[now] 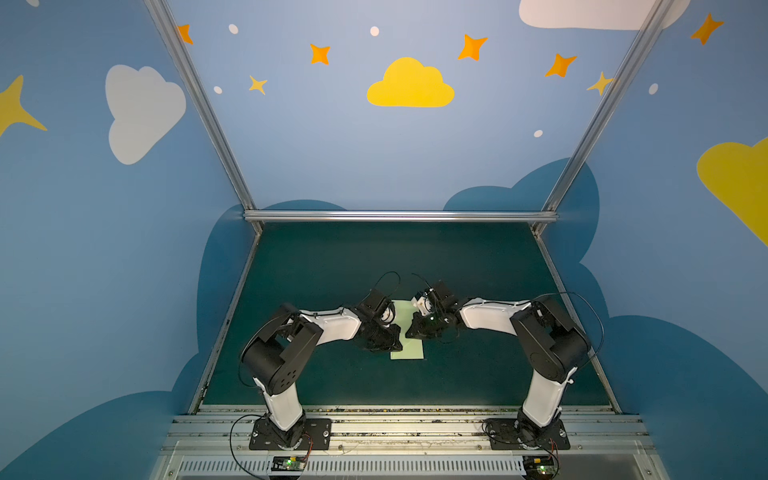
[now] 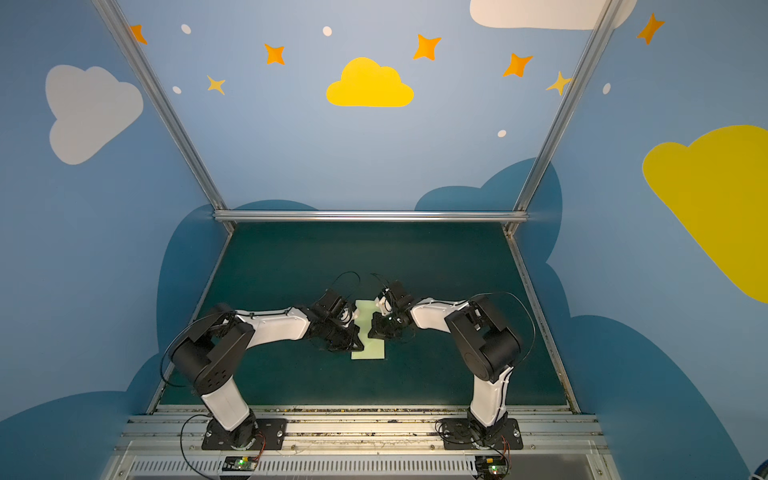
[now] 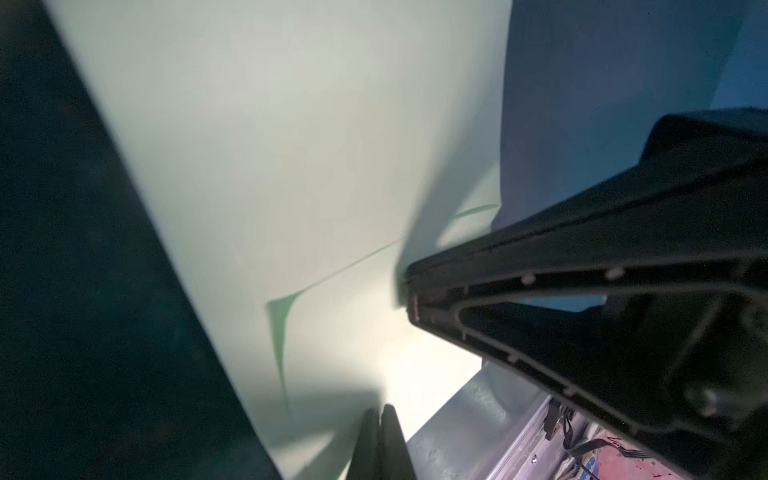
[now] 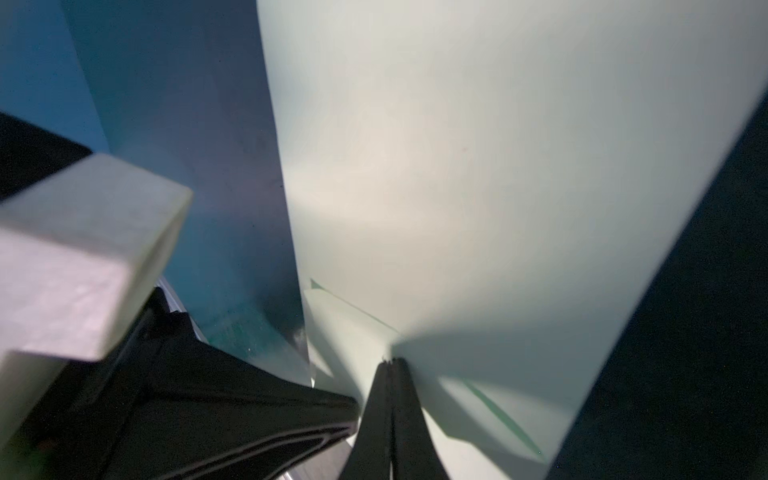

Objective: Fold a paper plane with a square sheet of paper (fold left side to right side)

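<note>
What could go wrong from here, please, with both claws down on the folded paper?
The left claw and right claw, both shut, sit very close together, so they could collide. Their tips rest on the square sheet of paper; sliding might drag or wrinkle it.

Dark green bench [image 1: 332, 257], one pale-green sheet of paper [image 1: 409, 351] on it near the middle, long side front-to-back.

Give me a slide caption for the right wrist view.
Shut right gripper touches the folded pale-green paper, with the left gripper close alongside.
</note>
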`<state>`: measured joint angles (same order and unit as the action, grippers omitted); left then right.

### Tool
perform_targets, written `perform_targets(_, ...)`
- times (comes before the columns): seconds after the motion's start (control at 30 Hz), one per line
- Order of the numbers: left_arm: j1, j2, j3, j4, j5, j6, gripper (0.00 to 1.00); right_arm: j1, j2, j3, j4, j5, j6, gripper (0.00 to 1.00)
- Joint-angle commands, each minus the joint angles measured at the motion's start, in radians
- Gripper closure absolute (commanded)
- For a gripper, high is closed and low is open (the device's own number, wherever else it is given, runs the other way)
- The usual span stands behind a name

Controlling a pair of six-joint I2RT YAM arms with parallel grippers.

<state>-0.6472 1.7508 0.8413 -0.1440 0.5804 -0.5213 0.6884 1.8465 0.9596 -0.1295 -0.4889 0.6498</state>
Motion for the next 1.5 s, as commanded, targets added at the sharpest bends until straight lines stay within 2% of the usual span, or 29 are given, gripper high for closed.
perform_targets(0.0, -0.003, -0.011, -0.044, -0.016, -0.035, -0.005, 0.97, 0.004, 0.036, -0.037, -0.027, 0.051, -0.004, 1.0)
perform_targets(0.2, -0.003, -0.064, -0.107, -0.005, -0.042, -0.025, 0.97, 0.0, 0.033, -0.041, -0.023, 0.049, -0.004, 1.0)
perform_targets(0.43, 0.001, -0.212, -0.217, -0.033, -0.08, -0.054, 0.97, -0.007, 0.031, -0.039, -0.019, 0.04, -0.005, 1.0)
perform_targets(0.57, 0.003, -0.297, -0.21, -0.077, -0.112, -0.066, 0.96, -0.016, 0.019, -0.017, -0.018, 0.01, -0.009, 1.0)
perform_targets(0.7, 0.011, -0.325, -0.143, -0.115, -0.152, -0.06, 0.76, -0.021, -0.027, 0.048, -0.055, -0.028, -0.033, 0.99)
perform_targets(0.77, 0.022, -0.31, -0.099, -0.131, -0.162, -0.046, 0.56, -0.021, -0.064, 0.081, -0.101, -0.02, -0.046, 0.87)
perform_targets(0.8, 0.027, -0.298, -0.076, -0.137, -0.163, -0.036, 0.5, -0.023, -0.086, 0.093, -0.123, -0.012, -0.053, 0.8)
perform_targets(0.9, 0.041, -0.253, -0.018, -0.149, -0.175, -0.009, 0.37, -0.032, -0.146, 0.101, -0.175, 0.01, -0.062, 0.66)
perform_targets(0.97, 0.055, -0.219, 0.016, -0.159, -0.175, 0.008, 0.34, -0.039, -0.188, 0.082, -0.196, 0.037, -0.064, 0.6)
perform_targets(1.07, 0.076, -0.169, 0.065, -0.167, -0.171, 0.032, 0.3, -0.056, -0.25, 0.028, -0.195, 0.054, -0.06, 0.55)
perform_targets(1.33, 0.104, -0.075, 0.15, -0.211, -0.156, 0.094, 0.26, -0.102, -0.413, -0.175, -0.108, 0.077, 0.028, 0.52)
perform_targets(1.47, 0.106, -0.048, 0.146, -0.198, -0.126, 0.093, 0.26, -0.121, -0.458, -0.26, -0.058, 0.041, 0.065, 0.51)
